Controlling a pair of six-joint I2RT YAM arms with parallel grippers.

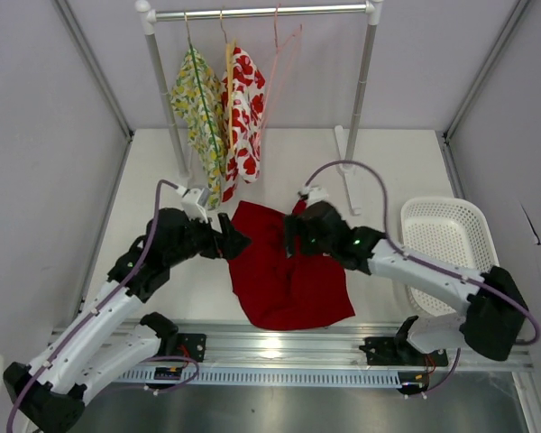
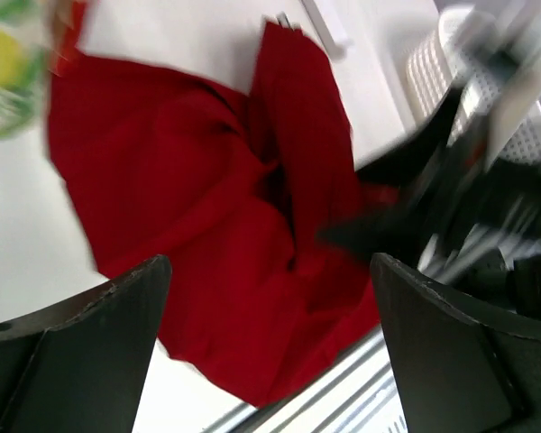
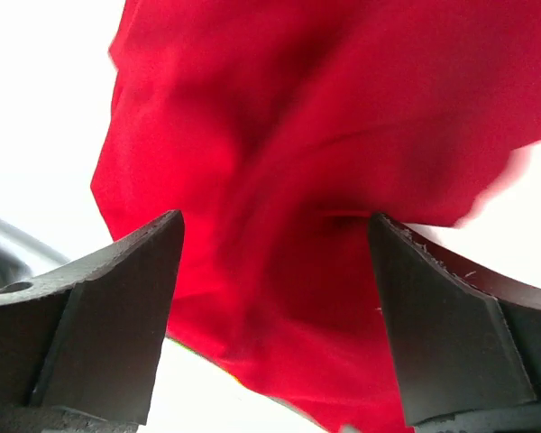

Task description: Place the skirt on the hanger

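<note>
Skirt (image 1: 288, 280) is laid crumpled on the counter (image 1: 406, 171), toward its near edge and between the two grippers. Left gripper (image 1: 233, 244) is in motion at the skirt's upper-left edge, released, with fingers spread wide and nothing pinched (in its wrist view the cloth lies below and ahead). Right gripper (image 1: 288, 236) is set over the skirt's upper-right part, also spread wide. Red cloth fills the gap between its fingers, but no grasp is seen, and contact cannot be told. Hanger (image 1: 286, 68) is hung on the rail (image 1: 261, 13) at the back, well apart from the skirt and just beside a red-flowered garment (image 1: 243, 108).
</note>
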